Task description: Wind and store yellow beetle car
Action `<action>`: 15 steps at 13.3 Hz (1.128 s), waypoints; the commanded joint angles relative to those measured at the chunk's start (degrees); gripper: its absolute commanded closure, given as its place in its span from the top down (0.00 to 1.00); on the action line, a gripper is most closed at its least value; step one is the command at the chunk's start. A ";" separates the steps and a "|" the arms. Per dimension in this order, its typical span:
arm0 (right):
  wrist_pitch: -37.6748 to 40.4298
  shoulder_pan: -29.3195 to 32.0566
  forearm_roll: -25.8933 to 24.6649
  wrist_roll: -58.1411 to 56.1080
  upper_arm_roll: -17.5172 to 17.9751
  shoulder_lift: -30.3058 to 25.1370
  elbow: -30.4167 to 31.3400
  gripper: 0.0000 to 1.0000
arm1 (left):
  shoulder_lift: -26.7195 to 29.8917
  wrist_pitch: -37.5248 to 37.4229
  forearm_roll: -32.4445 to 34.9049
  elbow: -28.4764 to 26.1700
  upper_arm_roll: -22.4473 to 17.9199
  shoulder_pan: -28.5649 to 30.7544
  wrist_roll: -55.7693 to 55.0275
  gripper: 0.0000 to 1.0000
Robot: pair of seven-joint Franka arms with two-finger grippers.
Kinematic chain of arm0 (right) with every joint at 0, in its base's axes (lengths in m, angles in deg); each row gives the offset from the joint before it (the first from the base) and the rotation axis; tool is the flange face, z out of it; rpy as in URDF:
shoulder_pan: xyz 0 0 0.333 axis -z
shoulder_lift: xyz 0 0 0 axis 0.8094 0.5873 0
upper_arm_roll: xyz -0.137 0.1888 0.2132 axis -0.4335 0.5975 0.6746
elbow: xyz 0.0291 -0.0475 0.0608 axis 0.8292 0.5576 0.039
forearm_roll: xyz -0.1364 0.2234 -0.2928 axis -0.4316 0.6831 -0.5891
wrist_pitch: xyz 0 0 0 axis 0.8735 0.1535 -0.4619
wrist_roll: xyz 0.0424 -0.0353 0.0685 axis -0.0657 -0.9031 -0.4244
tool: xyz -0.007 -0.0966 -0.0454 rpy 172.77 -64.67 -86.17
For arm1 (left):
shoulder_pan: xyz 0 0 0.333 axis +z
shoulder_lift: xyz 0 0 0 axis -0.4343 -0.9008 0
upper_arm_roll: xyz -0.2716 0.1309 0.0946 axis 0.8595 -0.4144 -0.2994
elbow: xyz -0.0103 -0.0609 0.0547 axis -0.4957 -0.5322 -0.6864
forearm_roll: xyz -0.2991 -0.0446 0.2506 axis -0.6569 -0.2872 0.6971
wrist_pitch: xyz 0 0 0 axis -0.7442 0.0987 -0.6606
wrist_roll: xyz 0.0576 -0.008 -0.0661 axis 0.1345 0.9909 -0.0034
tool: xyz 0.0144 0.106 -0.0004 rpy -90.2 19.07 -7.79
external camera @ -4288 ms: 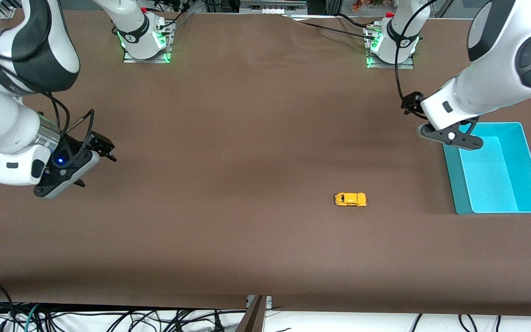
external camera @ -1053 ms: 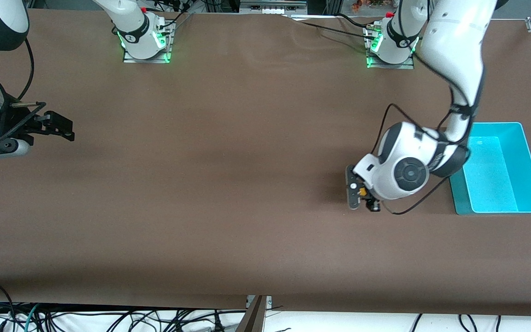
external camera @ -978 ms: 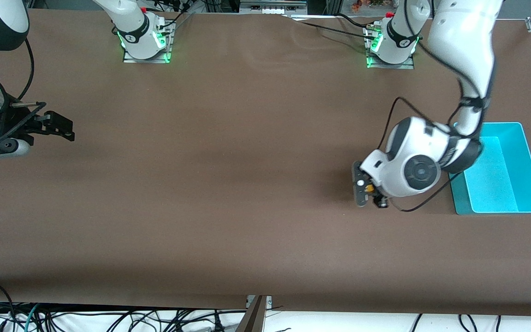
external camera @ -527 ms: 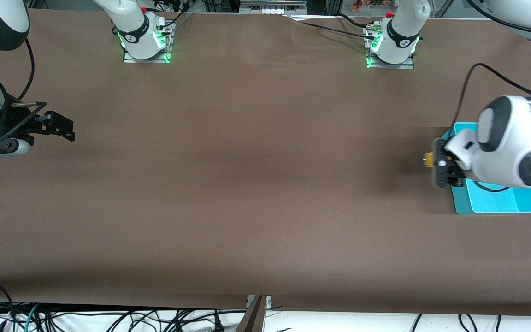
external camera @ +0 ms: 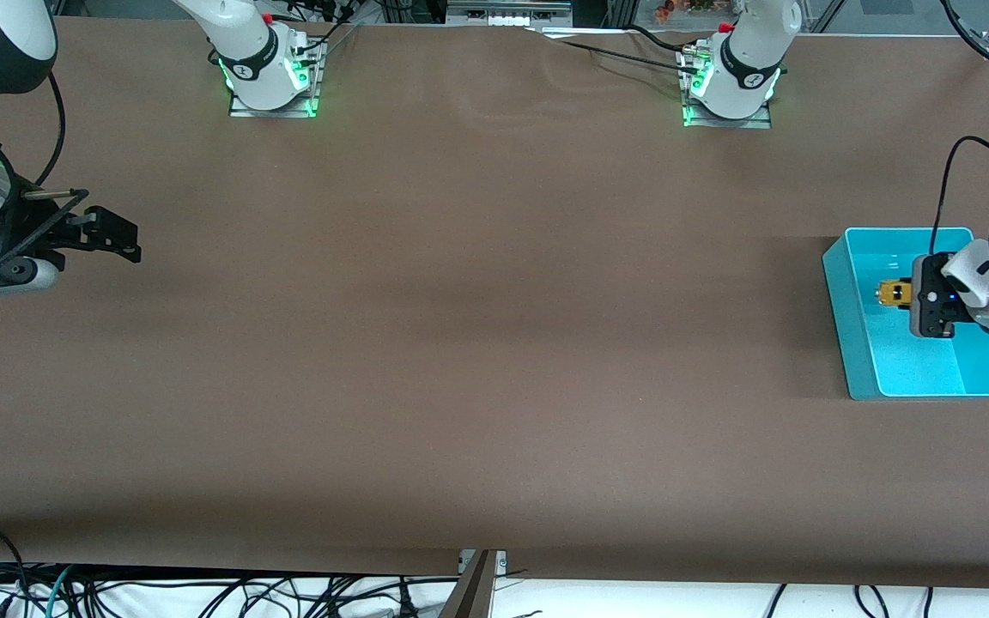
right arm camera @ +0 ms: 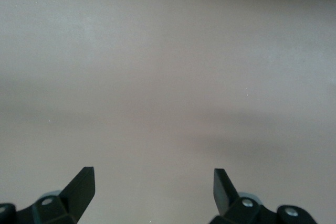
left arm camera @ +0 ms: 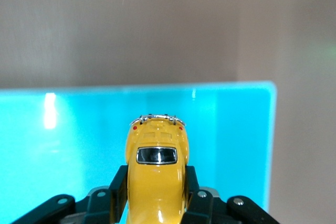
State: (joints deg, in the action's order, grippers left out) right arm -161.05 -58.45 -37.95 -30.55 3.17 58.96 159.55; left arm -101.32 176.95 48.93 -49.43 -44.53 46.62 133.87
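**Desk:** While the left gripper [external camera: 913, 296] hangs over the turquoise bin [external camera: 841, 318] at the left arm's end of the table, what is it carrying?

**Photographer:** It carries the yellow beetle car [external camera: 894, 293], pinched between its two fingers. In the left wrist view, the car [left arm camera: 156, 182] sits squarely between the black fingers [left arm camera: 119, 190], its rounded body pointing away from the camera, a dark window on top and small red lights at the end. The bin's bright floor [left arm camera: 63, 145] fills the space under it.

**Desk:** Is the car resting in the bin?

**Photographer:** No, it is held up, above the bin's floor, roughly over the middle of the tray.

**Desk:** And the other arm?

**Photographer:** The right arm waits at its own end of the brown table [external camera: 460, 343]. The right gripper [external camera: 104, 236] is high above the cloth with its jaws spread apart and holding nothing. In the right wrist view, the two dark fingertips [right arm camera: 81, 184] stand wide, with only bare brown tabletop [right arm camera: 168, 77] between them.

**Desk:** Anything else on the surface?

**Photographer:** Only the two arm bases [external camera: 270, 73] along the edge farthest from the front camera, lit green.
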 commanded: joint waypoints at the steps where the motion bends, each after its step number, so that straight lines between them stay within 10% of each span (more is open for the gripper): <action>1: 0.14 -0.07 0.14 0.29 0.21 0.14 -0.80 1.00 | -3.85 5.68 1.63 -0.13 0.99 3.28 2.50 0.12; 6: 0.14 -0.16 0.14 0.29 0.21 0.14 -0.80 1.00 | -7.91 9.66 1.28 -0.13 1.08 4.35 2.41 0.28; 8: 0.14 -0.16 0.14 0.29 0.21 0.14 -0.80 1.00 | -7.74 8.78 0.84 -0.48 1.08 4.70 2.76 1.00; 15: 0.14 -0.16 0.14 0.12 0.30 0.14 -0.80 1.00 | 6.05 -6.84 -1.88 2.84 4.23 2.42 -3.89 1.00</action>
State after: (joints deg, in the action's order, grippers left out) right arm -161.06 -58.67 -37.95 -30.55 3.22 58.96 159.52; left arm -100.71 174.38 48.04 -46.68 -41.74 50.16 133.46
